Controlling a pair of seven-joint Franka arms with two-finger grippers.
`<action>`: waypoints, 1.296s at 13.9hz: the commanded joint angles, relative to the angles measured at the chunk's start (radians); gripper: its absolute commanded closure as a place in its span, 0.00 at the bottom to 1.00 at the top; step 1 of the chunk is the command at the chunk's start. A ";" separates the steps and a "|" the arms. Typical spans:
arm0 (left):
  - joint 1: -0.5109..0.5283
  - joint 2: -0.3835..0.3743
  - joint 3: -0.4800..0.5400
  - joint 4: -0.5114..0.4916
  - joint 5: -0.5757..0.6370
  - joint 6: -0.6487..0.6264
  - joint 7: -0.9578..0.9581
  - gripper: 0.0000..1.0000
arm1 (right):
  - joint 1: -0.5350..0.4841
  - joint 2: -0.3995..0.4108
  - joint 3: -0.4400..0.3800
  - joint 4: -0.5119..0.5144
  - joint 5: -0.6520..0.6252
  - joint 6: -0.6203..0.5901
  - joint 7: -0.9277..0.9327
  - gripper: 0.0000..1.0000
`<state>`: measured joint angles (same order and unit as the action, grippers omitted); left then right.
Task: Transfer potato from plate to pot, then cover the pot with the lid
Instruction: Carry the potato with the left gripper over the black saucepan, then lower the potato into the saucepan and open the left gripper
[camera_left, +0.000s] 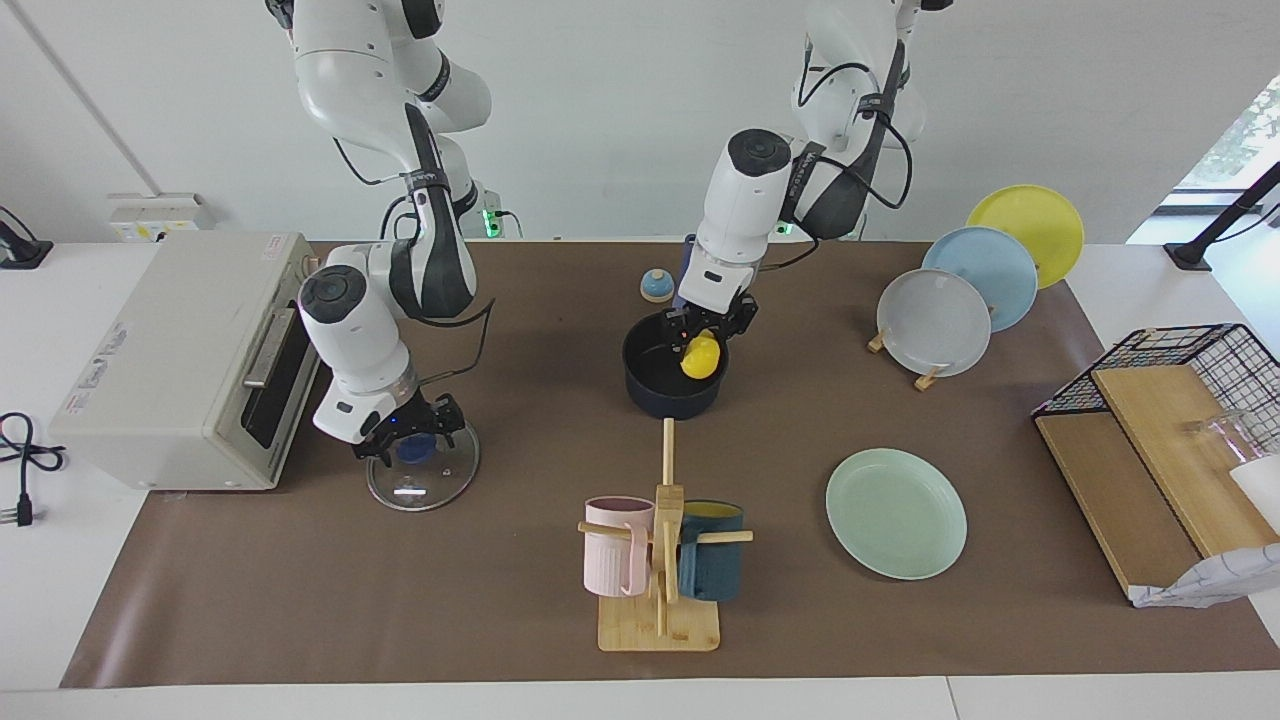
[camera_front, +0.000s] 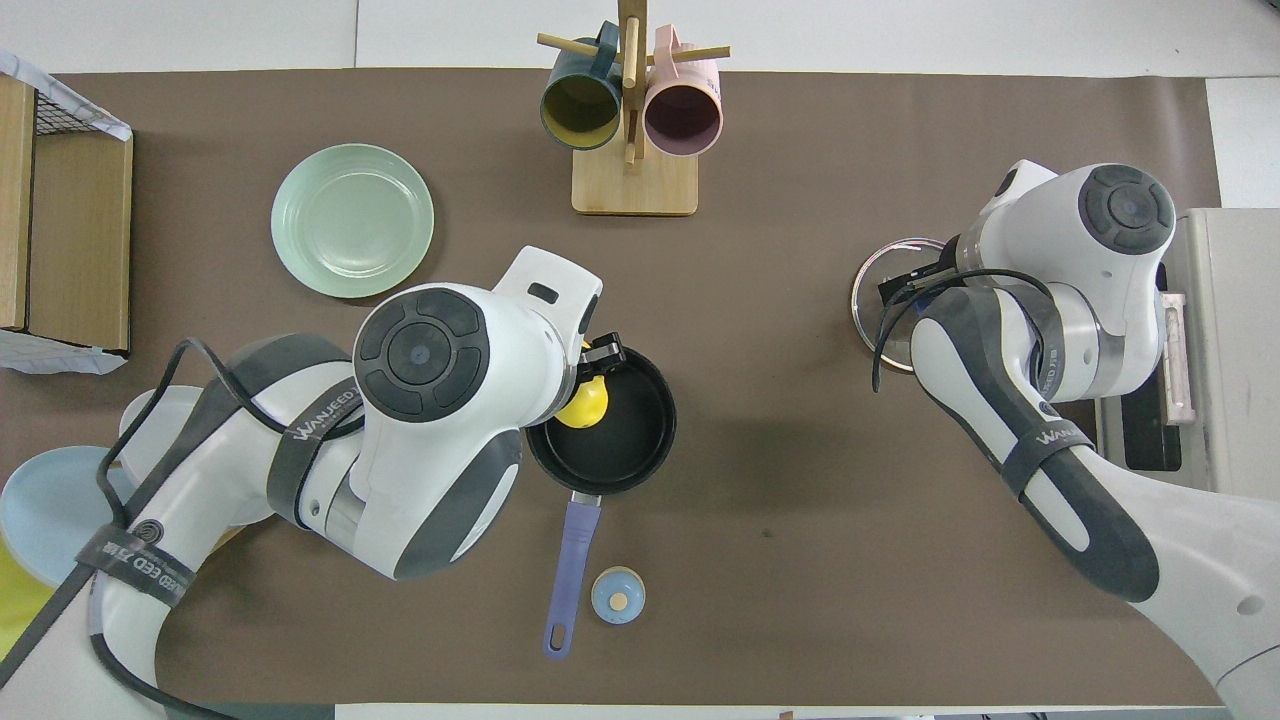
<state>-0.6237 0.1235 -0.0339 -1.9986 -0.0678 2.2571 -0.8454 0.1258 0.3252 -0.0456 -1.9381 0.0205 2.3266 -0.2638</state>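
Observation:
My left gripper (camera_left: 706, 338) is shut on the yellow potato (camera_left: 702, 357), which hangs just inside the mouth of the dark blue pot (camera_left: 660, 385), toward the left arm's end of its rim. Seen from overhead, the potato (camera_front: 585, 403) shows over the pot's (camera_front: 625, 440) black inside, under the left gripper (camera_front: 600, 362). The mint-green plate (camera_left: 896, 512) lies bare, farther from the robots. The glass lid (camera_left: 425, 480) lies flat on the table in front of the toaster oven. My right gripper (camera_left: 408, 440) stands open, low over the lid, its fingers on either side of the blue knob (camera_left: 414, 450).
A small blue-topped bell (camera_left: 656, 286) sits beside the pot's long handle (camera_left: 688, 268). A wooden mug rack (camera_left: 660, 560) with two mugs stands farther out. The toaster oven (camera_left: 180, 350) is at the right arm's end. A rack of upright plates (camera_left: 960, 300) and a wire basket (camera_left: 1190, 370) are at the left arm's end.

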 joint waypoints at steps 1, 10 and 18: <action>-0.024 -0.015 0.019 -0.066 0.005 0.067 0.023 1.00 | -0.006 -0.002 0.001 -0.016 -0.005 0.022 -0.034 0.00; -0.067 0.051 0.020 -0.103 0.042 0.125 0.025 1.00 | -0.017 -0.002 0.001 -0.019 -0.005 0.019 -0.046 0.10; -0.090 0.087 0.022 -0.112 0.063 0.142 0.025 1.00 | -0.015 -0.002 0.003 -0.022 -0.005 0.014 -0.034 0.23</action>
<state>-0.6914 0.2110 -0.0321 -2.0914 -0.0260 2.3657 -0.8281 0.1208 0.3261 -0.0503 -1.9481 0.0201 2.3266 -0.2835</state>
